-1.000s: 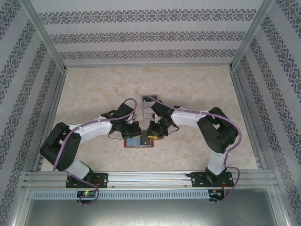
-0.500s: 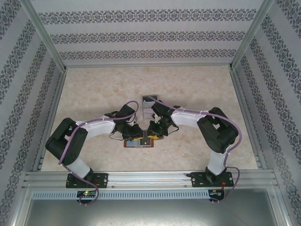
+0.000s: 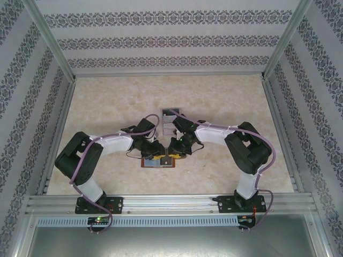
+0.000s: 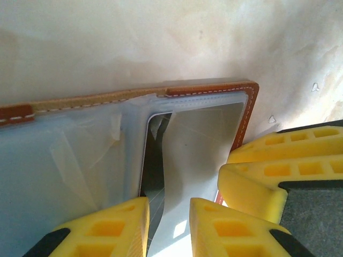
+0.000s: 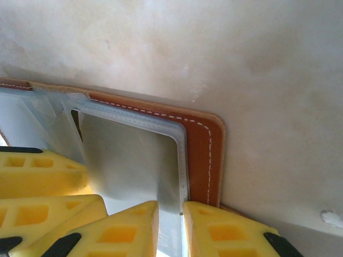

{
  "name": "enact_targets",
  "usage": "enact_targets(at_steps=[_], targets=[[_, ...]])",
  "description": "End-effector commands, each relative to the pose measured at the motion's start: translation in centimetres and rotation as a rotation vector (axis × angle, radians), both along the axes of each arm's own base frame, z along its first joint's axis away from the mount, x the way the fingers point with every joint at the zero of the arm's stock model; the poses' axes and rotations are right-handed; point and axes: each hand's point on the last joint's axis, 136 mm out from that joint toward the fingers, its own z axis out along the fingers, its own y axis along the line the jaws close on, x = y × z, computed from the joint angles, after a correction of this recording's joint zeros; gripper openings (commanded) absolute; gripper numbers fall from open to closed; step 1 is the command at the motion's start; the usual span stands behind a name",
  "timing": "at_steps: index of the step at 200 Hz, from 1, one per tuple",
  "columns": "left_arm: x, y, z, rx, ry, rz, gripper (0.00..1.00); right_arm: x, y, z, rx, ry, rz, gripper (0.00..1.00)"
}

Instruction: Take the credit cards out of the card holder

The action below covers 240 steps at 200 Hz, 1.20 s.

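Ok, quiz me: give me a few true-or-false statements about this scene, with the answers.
1. The card holder lies open on the table. True.
2. The left hand and the right hand are both at the card holder. True.
3. The hands' fingers are red. False: they are yellow.
4. The card holder's outer edge is green. False: it is brown leather with pale stitching.

Damask-striped wallpaper walls (image 3: 171, 40) enclose a pale marbled tabletop (image 3: 102, 101), framed by aluminium rails (image 3: 171, 201).
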Motion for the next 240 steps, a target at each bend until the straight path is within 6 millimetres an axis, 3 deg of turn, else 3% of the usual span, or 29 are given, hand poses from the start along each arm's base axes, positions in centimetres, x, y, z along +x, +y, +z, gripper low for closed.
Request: enact_targets(at_steps=[1,61,114,163,240], targets=[[1.2,-0.7,0.4,-0.040,-0.020,0.013,0.27,-0.8,-0.8,-1.2,-0.056,0.020,0.020,0.23],[1.6,-1.4,0.9,-0.071,-0.029,0.005,0.23,-0.8,-0.9,-1.4,-0.057,0.025,0.020,0.23],[1.4,-1.5,0.0,-0.064,-0.007,0.001,0.23,-0.7,-0.9,-1.4,-0.056,0.030,0.020,0.23],[0.7,0.4,-0.8,0.085,0.019,-0.021,0.29,-0.6,-1.1,-1.5,-0.058,0.033,0.020,0.23],[0.5,1.6,0.3,0.169,-0.004,-0.049,0.31,-0.4,-1.3,-1.5,-0.059,0.035,0.015,0.23]])
